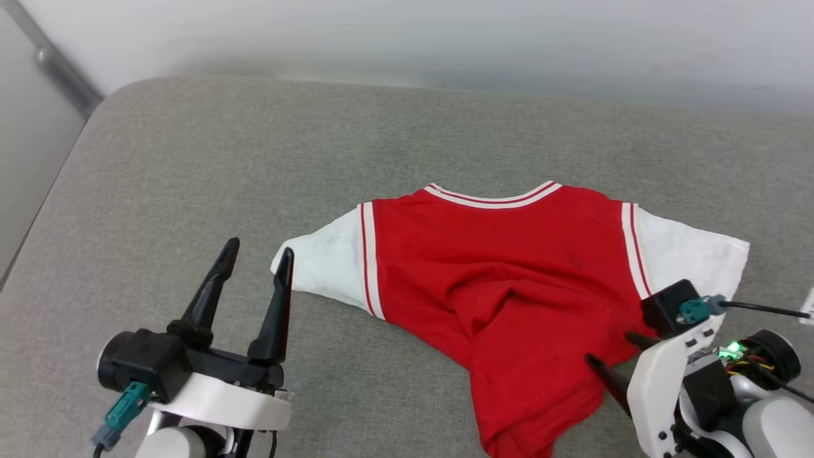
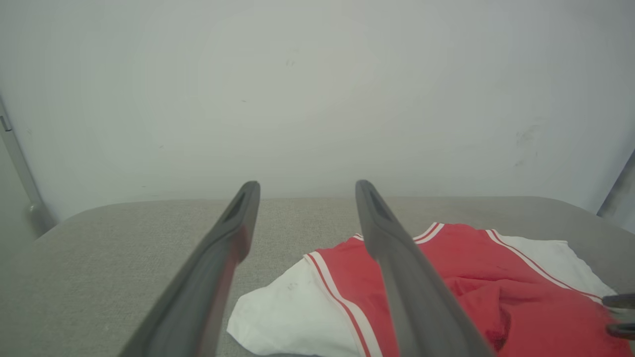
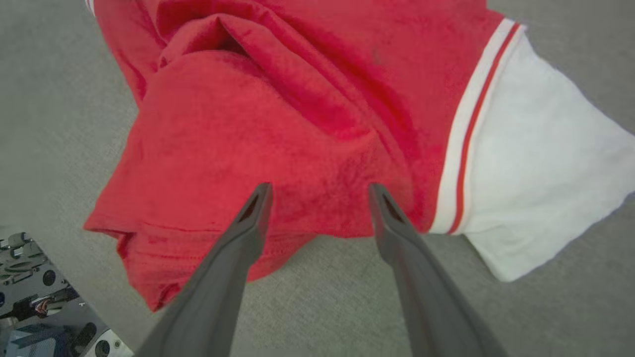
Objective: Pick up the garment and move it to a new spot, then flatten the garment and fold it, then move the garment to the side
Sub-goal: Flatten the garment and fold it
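A: Now, where is the garment found?

B: It is spread on the grey cloth-covered table, a little toward four o'clock of the head view's centre. The striped collar is turned to twelve o'clock and the hem is bunched toward six o'clock. The red body is rucked into a ridge down the middle, so flattening is judged not yet done.

A: And how are the grippers placed?

B: The left gripper is held at eight o'clock with its jaws released and wide, nothing between them. Its tips are set just beside the white sleeve at nine o'clock of the garment, probably so that this sleeve can be reached. The right gripper is set low at four o'clock, its jaws likewise released. The red side edge below the other white sleeve is straddled by them, and a pinch there is judged to be prepared. Whether cloth is touched cannot be told.

A: What is counted?

B: One garment, two white sleeves, one collar and two grippers are counted. Two dark fingers are seen on each gripper, four in all. Nothing is gripped.
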Robot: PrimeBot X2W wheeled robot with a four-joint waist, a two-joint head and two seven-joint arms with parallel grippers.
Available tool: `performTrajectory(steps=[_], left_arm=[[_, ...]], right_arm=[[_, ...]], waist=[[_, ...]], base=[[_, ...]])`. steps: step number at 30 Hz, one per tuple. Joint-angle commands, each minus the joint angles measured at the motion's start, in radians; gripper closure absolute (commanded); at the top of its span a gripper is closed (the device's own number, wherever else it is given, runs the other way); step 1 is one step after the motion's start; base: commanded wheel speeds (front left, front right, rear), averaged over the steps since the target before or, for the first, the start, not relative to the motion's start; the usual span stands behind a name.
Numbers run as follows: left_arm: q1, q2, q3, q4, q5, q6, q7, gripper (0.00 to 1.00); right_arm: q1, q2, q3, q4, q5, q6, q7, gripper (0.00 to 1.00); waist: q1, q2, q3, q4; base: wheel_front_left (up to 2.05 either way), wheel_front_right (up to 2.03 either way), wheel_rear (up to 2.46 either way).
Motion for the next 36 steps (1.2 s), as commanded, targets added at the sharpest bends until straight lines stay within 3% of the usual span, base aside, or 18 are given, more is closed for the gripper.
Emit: performTrajectory(steps=[1, 5, 11, 12, 13, 14, 20, 28, 35, 36], left_arm=[[-0.01, -0.005, -0.004, 0.007, 0.007, -0.002, -0.002, 0.0], [-0.022, -0.012, -0.006, 0.019, 0.006, -0.011, -0.002, 0.0], [-0.017, -0.018, -0.01, 0.028, 0.013, -0.017, -0.002, 0.0], [-0.016, -0.018, -0.01, 0.029, 0.014, -0.017, -0.002, 0.0], [-0.015, -0.019, -0.011, 0.031, 0.015, -0.018, -0.002, 0.0], [-0.014, -0.02, -0.011, 0.032, 0.015, -0.018, -0.002, 0.0], [0.0, -0.021, -0.014, 0.047, 0.009, -0.018, -0.002, 0.0], [0.025, -0.011, -0.021, 0.07, -0.006, -0.018, -0.003, 0.0], [0.04, -0.001, -0.037, 0.083, -0.02, -0.019, -0.003, 0.0], [0.041, 0.002, -0.041, 0.086, -0.021, -0.019, -0.003, 0.0]], right_arm=[[-0.013, -0.003, 0.009, 0.013, -0.003, -0.001, 0.027, 0.0], [-0.038, 0.014, 0.033, 0.068, -0.025, -0.001, 0.108, 0.0], [-0.059, 0.038, 0.046, 0.166, -0.065, -0.001, 0.123, 0.0], [-0.058, 0.033, 0.053, 0.179, -0.069, -0.001, 0.128, 0.37], [-0.058, 0.026, 0.06, 0.189, -0.073, -0.001, 0.128, 0.85], [-0.059, 0.018, 0.063, 0.196, -0.08, -0.001, 0.118, 1.0], [-0.019, -0.003, 0.016, 0.215, -0.07, -0.001, 0.103, 1.0], [0.146, -0.024, -0.085, 0.118, -0.064, -0.001, 0.144, 1.0], [0.273, 0.02, -0.13, 0.024, -0.05, -0.001, 0.177, 1.0], [0.274, 0.021, -0.133, 0.011, -0.06, -0.001, 0.163, 0.53]], waist=[[0.0001, 0.0, 0.007, 0.016], [0.0001, 0.0, 0.014, 0.047], [0.0001, 0.0, 0.027, 0.091], [0.0001, 0.0, 0.029, 0.092], [0.0001, 0.0, 0.029, 0.094], [0.0001, 0.0, 0.03, 0.094], [0.0001, 0.0, 0.013, 0.072], [0.0001, 0.0, -0.031, 0.023], [0.0001, 0.0, -0.047, -0.012], [0.0001, 0.0, -0.048, -0.015]], base=[[0.0, 0.0, 0.0], [0.0, 0.0, 0.0], [0.0, 0.0, 0.0], [0.0, 0.0, 0.0], [0.0, 0.0, 0.0], [0.0, 0.0, 0.0], [0.0, 0.0, 0.0], [0.0, 0.0, 0.0], [0.0, 0.0, 0.0], [0.0, 0.0, 0.0]])
